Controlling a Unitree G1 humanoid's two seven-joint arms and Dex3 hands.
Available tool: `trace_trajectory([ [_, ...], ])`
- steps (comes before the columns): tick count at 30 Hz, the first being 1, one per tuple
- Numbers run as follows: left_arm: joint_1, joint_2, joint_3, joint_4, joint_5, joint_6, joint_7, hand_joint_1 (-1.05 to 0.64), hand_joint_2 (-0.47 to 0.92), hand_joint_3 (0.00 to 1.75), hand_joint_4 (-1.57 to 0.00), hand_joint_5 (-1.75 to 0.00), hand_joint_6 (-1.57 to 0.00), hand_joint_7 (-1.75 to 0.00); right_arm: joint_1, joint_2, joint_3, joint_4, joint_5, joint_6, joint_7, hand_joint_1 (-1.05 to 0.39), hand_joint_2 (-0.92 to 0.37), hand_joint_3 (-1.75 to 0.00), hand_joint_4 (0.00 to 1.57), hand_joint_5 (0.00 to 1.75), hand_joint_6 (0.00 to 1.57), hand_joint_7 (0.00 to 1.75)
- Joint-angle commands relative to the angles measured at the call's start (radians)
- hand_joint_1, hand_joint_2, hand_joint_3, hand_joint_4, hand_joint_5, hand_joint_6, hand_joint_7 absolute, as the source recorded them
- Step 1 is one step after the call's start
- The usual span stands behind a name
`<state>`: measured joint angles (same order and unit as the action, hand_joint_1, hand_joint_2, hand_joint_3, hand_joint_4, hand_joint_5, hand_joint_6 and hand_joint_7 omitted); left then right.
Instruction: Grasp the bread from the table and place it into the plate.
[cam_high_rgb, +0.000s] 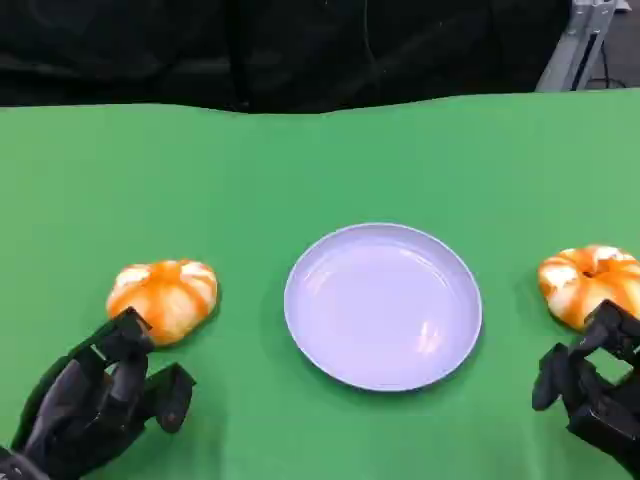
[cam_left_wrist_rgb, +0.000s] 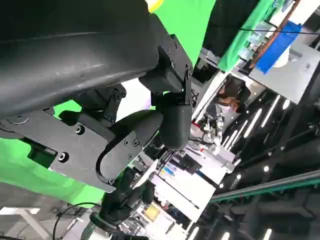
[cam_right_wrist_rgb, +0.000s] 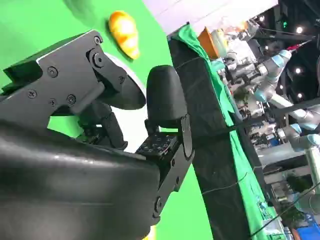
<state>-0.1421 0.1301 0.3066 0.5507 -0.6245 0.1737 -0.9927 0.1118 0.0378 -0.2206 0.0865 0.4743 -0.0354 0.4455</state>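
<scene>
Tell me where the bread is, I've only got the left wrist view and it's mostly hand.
Observer: In the head view one bread lies just ahead of the left hand, whose fingers are apart and hold nothing.
Operator: Is that the only one?
Observer: No, a second bread lies on the table's other side, just ahead of the right hand, which also holds nothing.
Operator: And the plate?
Observer: The plate sits on the green cloth between the two breads, with nothing in it.
</scene>
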Motion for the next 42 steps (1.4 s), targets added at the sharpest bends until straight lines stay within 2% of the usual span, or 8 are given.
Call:
trace_trajectory([
  [1,0.001,0.011,0.003,-0.006,0.002,-0.001,0.002,-0.17,0.60,0.95,-0.88,-1.75,-0.86,-1.63,-0.007,-0.017,-0.007,-0.003,0.009,0.001,-0.001,-0.07,-0.54,-1.18,0.84,1.75,0.78,1.52],
  [9,-0.004,0.015,0.004,0.000,-0.002,0.008,-0.010,-0.18,0.62,0.87,-0.87,-1.75,-0.85,-1.61,-0.006,-0.016,-0.005,-0.015,0.008,0.010,-0.016,-0.07,-0.54,-1.19,0.84,1.75,0.77,1.53],
  [32,-0.002,0.017,-0.001,-0.007,0.005,0.007,-0.003,-0.17,0.65,0.82,-0.87,-1.75,-0.85,-1.61,-0.008,-0.019,-0.004,-0.011,0.007,0.005,-0.013,-0.07,-0.53,-1.20,0.84,1.75,0.76,1.55],
  [37,-0.001,0.017,-0.001,-0.010,0.007,0.002,0.001,-0.18,0.68,0.72,-0.87,-1.75,-0.86,-1.60,-0.009,-0.019,-0.004,-0.011,0.008,0.007,-0.013,-0.07,-0.53,-1.20,0.84,1.75,0.76,1.54],
  [42,-0.003,0.018,0.000,-0.008,0.002,0.017,0.003,-0.16,0.70,0.74,-0.88,-1.75,-0.87,-1.58,-0.008,-0.018,-0.004,-0.011,0.006,0.002,-0.013,-0.07,-0.54,-1.20,0.84,1.75,0.76,1.55],
])
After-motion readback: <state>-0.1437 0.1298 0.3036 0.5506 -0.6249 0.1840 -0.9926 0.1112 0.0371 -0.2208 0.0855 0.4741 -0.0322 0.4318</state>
